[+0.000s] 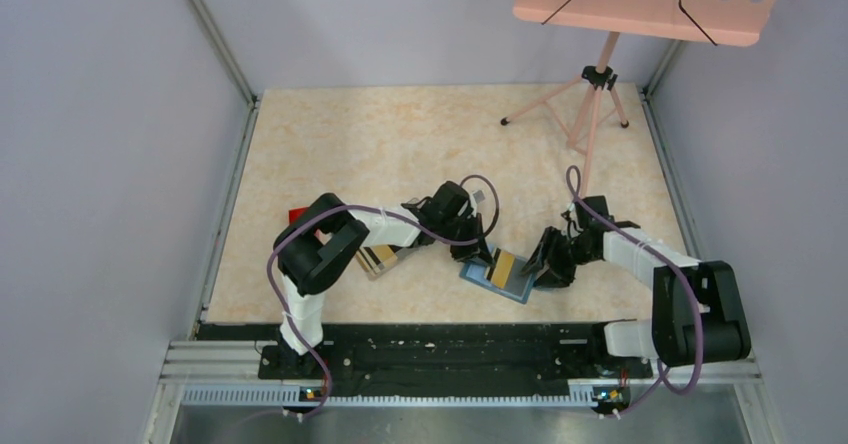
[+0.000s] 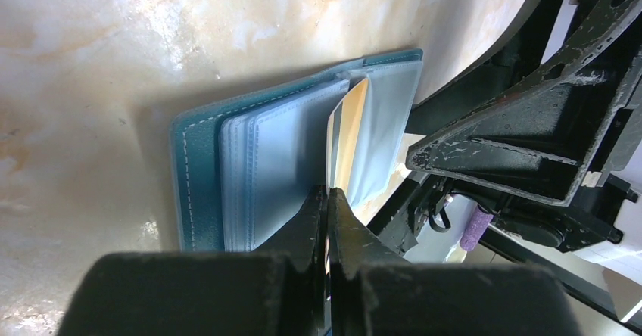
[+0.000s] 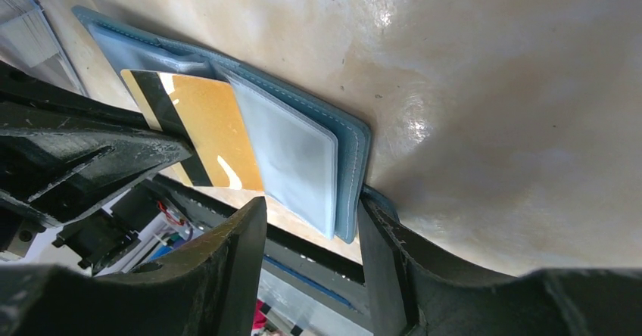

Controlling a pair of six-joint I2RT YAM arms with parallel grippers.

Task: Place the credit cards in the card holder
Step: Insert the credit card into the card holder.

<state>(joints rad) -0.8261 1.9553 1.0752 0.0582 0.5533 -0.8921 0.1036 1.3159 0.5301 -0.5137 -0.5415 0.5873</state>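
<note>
Status: left end effector [image 2: 327, 198] clenched on the near edge of a gold credit card [image 2: 347, 135], holding it on edge and tilted, its far end at the mouth of an inner pocket of the card holder [image 2: 198, 166]. How far the card has entered the pocket I cannot tell. Right end effector [image 3: 312, 219] stands released, jaws apart and straddling the holder's outer stitched edge. Whether it presses the cover down is not clear. The holder lies open on the worktop [image 1: 400, 134], between the two arms.

Judgement: insertion is the step in hand. To do it well, the card's leading edge should be squared to the pocket slit, laid shallower, then slid along the pocket rather than pushed down into it. The right arm should pin the cover so the holder does not skate.

Materials: card rigid, thin and glossy, with a dark stripe near one edge. Pockets are soft, pale blue, translucent film with sewn seams. Cover is teal, stitched at the rim. Worktop is smooth, marbled beige, faintly reflective and probably slippery.
</note>
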